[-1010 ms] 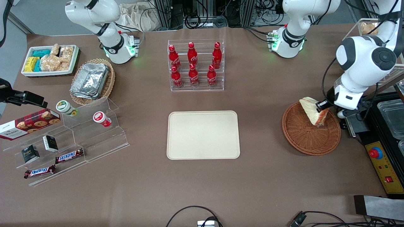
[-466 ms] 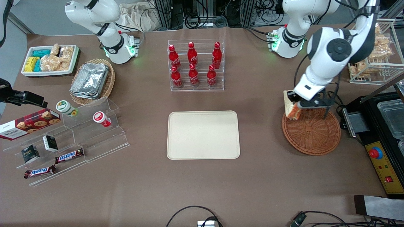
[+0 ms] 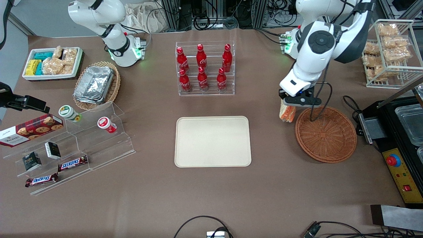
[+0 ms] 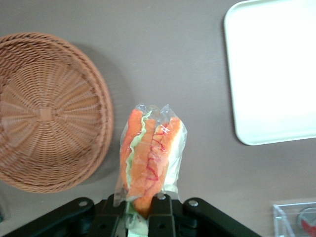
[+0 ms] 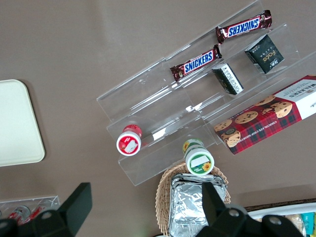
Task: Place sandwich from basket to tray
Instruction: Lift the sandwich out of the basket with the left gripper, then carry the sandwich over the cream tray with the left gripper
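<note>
Since the earlier frame, the end effector (image 3: pixel 290 106) has carried the sandwich (image 3: pixel 287 113) off the basket (image 3: pixel 326 135); front view shows it above bare counter (image 3: pixel 271 138), between basket and tray (image 3: pixel 212 141). Wrist view: fingers (image 4: pixel 159 217) clamp the wrapped sandwich (image 4: pixel 149 155), cut edge showing.

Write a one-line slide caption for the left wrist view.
Pincer shut on the wrapped sandwich, hanging above bare table between the wicker basket and the cream tray.
</note>
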`<state>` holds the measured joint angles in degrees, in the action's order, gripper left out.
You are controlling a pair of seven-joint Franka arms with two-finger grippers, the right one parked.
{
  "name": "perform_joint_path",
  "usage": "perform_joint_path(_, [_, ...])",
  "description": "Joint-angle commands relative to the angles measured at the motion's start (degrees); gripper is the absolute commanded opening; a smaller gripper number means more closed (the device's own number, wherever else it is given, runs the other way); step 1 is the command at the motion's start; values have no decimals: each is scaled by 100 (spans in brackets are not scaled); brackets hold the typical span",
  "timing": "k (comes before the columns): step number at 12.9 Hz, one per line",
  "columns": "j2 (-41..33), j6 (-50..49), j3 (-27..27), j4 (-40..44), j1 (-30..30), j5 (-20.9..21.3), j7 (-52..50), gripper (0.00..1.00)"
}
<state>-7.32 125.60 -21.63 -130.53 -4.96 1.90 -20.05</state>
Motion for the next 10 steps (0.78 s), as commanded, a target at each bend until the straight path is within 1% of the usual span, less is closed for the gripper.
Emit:
perform_joint_path(1, [844, -194, -410, 921, 4, 126, -717, 13])
perform_joint_path(2, [1116, -194, -543, 1159, 4, 178, -955, 13])
perform_joint_path(4, [1530, -194, -701, 1511, -31, 564, -1447, 12])
perform_joint_path(10, [2866, -202, -711, 2663, -558, 1346, -2485, 11])
